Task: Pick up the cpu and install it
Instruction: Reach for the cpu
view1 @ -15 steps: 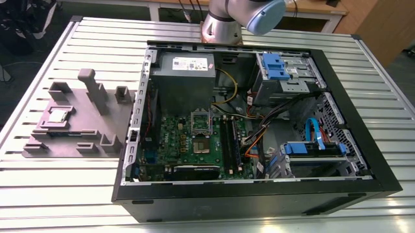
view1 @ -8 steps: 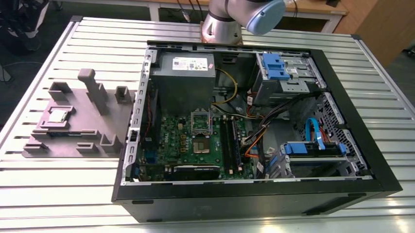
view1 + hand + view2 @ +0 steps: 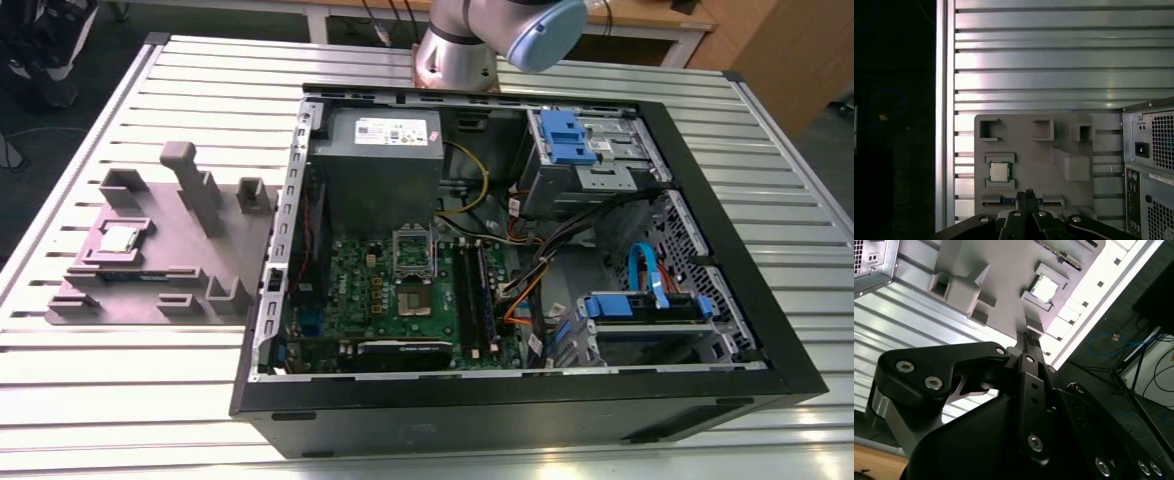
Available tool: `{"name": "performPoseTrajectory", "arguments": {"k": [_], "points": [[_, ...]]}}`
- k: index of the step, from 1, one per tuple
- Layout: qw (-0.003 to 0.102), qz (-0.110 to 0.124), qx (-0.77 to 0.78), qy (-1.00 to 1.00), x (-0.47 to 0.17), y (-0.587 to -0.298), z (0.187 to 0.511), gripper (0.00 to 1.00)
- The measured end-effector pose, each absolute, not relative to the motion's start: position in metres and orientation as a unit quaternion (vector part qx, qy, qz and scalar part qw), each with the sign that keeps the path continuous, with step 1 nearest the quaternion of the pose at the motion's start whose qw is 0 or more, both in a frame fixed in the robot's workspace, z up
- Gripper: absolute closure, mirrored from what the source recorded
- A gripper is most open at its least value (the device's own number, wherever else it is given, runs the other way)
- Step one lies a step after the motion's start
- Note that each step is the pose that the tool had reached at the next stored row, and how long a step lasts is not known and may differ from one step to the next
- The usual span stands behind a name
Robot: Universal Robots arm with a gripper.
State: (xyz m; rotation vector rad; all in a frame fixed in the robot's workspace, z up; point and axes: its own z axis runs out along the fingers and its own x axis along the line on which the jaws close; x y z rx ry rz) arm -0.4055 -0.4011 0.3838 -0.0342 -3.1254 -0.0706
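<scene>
The cpu (image 3: 120,238), a small silvery square chip, lies flat in a recess of the grey-purple plastic holder (image 3: 160,255) at the exterior view's left, beside the open computer case. In both wrist views it sits on that holder, cpu (image 3: 999,172) and cpu (image 3: 1045,288). My gripper (image 3: 1028,194) hangs high above the holder's edge, away from the chip, its black fingers pressed together with nothing between them; the gripper (image 3: 1029,339) looks the same in the second wrist view. The metal-framed socket (image 3: 411,248) on the green motherboard stands open with a dark centre.
The black computer case (image 3: 534,400) lies open on a slatted aluminium table (image 3: 134,380). Inside are a grey power supply (image 3: 380,150), cables and blue-tabbed drive bays (image 3: 647,310). A tall post rises from the holder. The arm's base (image 3: 461,55) stands behind the case.
</scene>
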Motion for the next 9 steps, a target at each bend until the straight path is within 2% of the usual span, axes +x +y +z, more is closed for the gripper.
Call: {"name": "performPoseTrajectory", "arguments": {"k": [9], "points": [[0.003, -0.022, -0.008, -1.0, -0.416, -0.401, 0.383, 0.89]]}}
